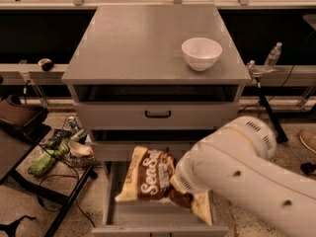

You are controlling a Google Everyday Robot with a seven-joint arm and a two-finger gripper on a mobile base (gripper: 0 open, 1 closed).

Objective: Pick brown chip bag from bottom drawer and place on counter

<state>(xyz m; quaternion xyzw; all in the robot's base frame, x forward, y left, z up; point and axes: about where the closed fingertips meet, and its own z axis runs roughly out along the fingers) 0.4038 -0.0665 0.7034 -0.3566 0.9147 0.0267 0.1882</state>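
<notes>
The brown chip bag (pixel 150 179), dark brown with tan ends and white "Sea Salt" script, hangs tilted in the air above the open bottom drawer (pixel 148 217). My gripper (pixel 178 184) is at the bag's right side, mostly hidden behind my white arm (pixel 247 172), and is shut on the bag. The bag covers part of the middle drawer front. The grey counter (pixel 138 43) is above and further back.
A white bowl (pixel 201 53) stands on the counter's right side. The top drawer (pixel 158 114) with its black handle is shut. A dark side table (pixel 15 147) and floor clutter with a green bag (pixel 44 162) are at the left. A water bottle (pixel 272 57) stands at the right.
</notes>
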